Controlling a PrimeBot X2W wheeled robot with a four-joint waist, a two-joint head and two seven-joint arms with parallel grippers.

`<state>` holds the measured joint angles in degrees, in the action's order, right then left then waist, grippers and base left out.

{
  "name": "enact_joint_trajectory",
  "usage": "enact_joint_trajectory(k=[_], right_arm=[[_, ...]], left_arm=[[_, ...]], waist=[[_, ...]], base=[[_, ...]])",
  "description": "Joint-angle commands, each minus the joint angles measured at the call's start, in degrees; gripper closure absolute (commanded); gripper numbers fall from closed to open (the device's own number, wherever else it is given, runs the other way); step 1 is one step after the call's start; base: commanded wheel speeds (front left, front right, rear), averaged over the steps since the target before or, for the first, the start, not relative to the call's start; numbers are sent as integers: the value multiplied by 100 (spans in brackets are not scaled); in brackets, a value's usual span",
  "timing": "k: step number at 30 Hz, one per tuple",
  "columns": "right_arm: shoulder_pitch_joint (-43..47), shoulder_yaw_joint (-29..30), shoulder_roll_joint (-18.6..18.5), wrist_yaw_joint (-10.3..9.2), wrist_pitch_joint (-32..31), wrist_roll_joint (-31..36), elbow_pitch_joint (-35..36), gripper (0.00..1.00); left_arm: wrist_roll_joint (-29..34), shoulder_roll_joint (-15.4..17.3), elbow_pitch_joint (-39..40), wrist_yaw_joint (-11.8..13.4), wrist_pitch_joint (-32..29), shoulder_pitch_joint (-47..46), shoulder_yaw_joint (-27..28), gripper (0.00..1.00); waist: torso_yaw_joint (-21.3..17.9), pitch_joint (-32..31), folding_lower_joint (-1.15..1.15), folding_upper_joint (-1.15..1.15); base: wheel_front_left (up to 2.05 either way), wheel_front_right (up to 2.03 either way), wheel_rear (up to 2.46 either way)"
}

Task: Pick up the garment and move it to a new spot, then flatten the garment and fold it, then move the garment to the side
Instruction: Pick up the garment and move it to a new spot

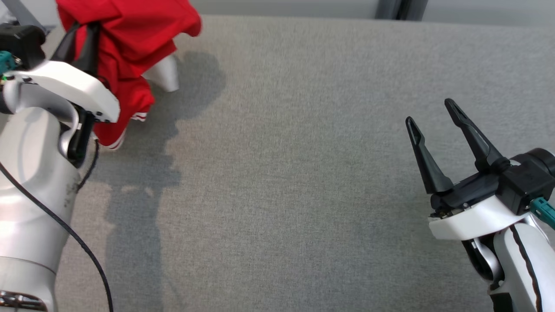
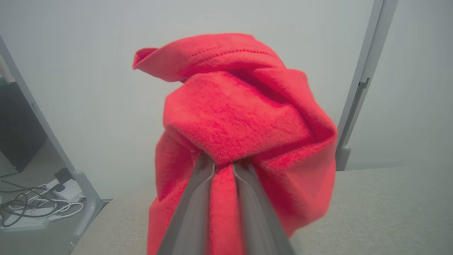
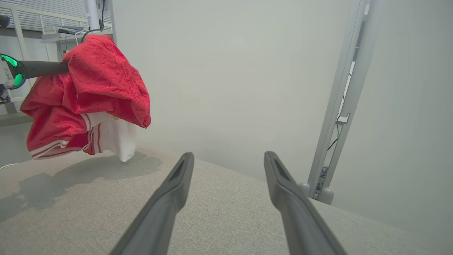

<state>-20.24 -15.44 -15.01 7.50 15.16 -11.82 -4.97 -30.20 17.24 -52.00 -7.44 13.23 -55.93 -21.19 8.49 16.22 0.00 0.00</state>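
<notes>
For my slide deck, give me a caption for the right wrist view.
Open right gripper above the table; beyond, the left gripper holds the bunched red garment.

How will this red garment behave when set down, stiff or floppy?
Likely floppy: the red garment droops in bunched folds from the left end effector. Probably light, since one pinch carries it. It may land crumpled on the grey surface.

1. This looks like a robot test lab or workshop bay.
2. The work surface [image 1: 303, 173] is a wide bench covered in plain grey fabric.
3. Bare pale screens [image 3: 230, 71] close it in, held by grey metal frame posts [image 2: 364, 81].
4. Loose cables [image 2: 21, 207] and what looks like a power strip [image 2: 69, 191] lie on the floor, and a rack [image 3: 53, 33] of equipment stands behind.
</notes>
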Motion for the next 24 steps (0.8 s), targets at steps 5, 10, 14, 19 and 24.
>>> enact_joint_trajectory(k=[5,10,14,19,24], right_arm=[[261,83,110,-2,8,-40,-34,0],[425,108,190,-2,8,-12,-35,0],[444,110,184,-2,8,20,22,0],[449,148,215,-2,8,63,96,0],[377,203,263,-2,8,82,137,0]], left_arm=[[-100,-235,502,-2,130,307,-143,100],[-212,-429,1162,-1,129,675,-456,100],[-299,-613,1624,-2,45,932,-670,100],[-205,-941,1920,93,-22,1194,-981,100],[-247,-1254,1854,189,4,1394,-1247,100]], waist=[[-224,-678,0,0],[-517,-925,0,0],[-838,-935,0,0],[-1303,-835,0,0],[-1812,-633,0,0]], base=[[0,0,0],[0,0,0],[0,0,0],[0,0,0],[0,0,0]])
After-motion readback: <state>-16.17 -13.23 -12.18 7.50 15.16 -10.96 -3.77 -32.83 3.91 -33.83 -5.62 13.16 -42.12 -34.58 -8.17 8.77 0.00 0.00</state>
